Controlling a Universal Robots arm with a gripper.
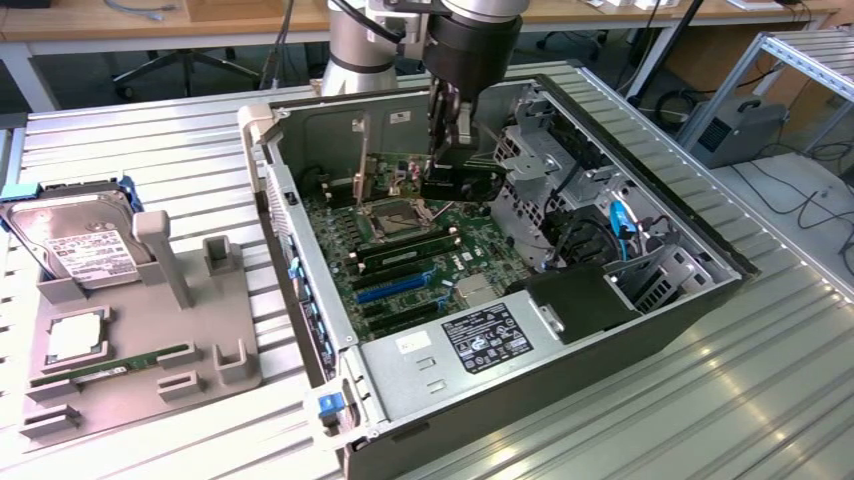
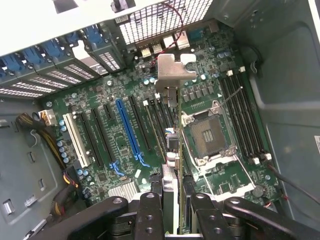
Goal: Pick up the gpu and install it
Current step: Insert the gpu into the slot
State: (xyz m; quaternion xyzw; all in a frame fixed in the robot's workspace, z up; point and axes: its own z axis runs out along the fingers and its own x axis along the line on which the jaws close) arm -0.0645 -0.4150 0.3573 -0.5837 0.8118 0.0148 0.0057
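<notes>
The gpu (image 2: 173, 165) hangs edge-on, a thin dark slab with a silvery metal bracket (image 2: 175, 70) at one end, clamped between the two fingers of the tool (image 2: 175, 205). It is over the green motherboard (image 2: 125, 135), just beside the CPU socket (image 2: 207, 135), inside the open computer case (image 1: 641, 310). The case lies on the ribbed metal counter (image 1: 160, 150); a hard drive (image 1: 80, 245) stands well apart at the exterior view's left.
</notes>
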